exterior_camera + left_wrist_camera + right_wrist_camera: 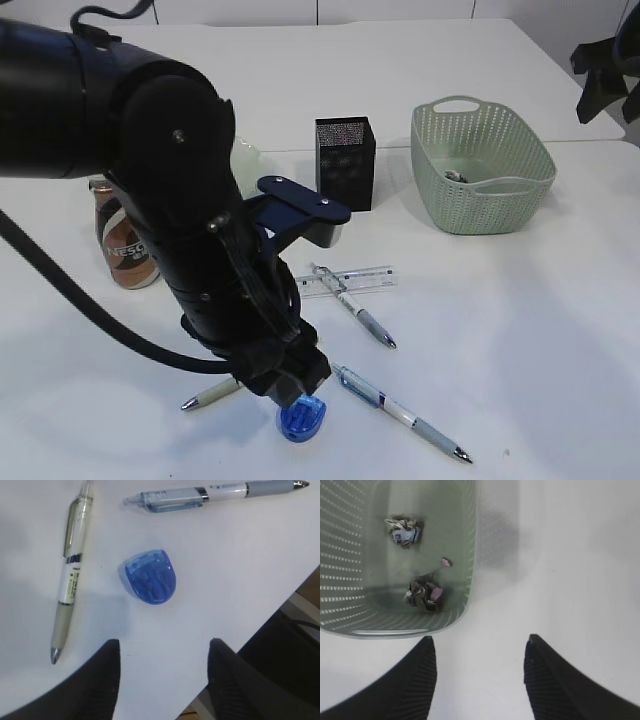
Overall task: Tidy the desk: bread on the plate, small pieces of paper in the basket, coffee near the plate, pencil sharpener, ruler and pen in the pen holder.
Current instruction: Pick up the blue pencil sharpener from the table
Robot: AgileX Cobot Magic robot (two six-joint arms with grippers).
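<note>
A blue pencil sharpener [301, 418] [150, 577] lies near the table's front edge. My left gripper [164, 647] is open and empty just above it; in the exterior view the left arm [200, 270] hides the jaws. Three pens lie around: one [400, 410] [210, 494] right of the sharpener, one [208, 396] [70, 575] left of it, one [355, 308] by the clear ruler [345, 281]. The black mesh pen holder [345, 162] stands behind. The coffee can [125, 245] is at left. My right gripper [479, 650] is open, beside the green basket [480, 165] [465, 545], which holds crumpled paper [424, 592]. Bread and plate are hidden.
A pale green object [247, 160] shows behind the left arm. The table's front edge [280, 605] runs close to the sharpener, with dark floor beyond it. White table surface lies right of the basket [570, 555].
</note>
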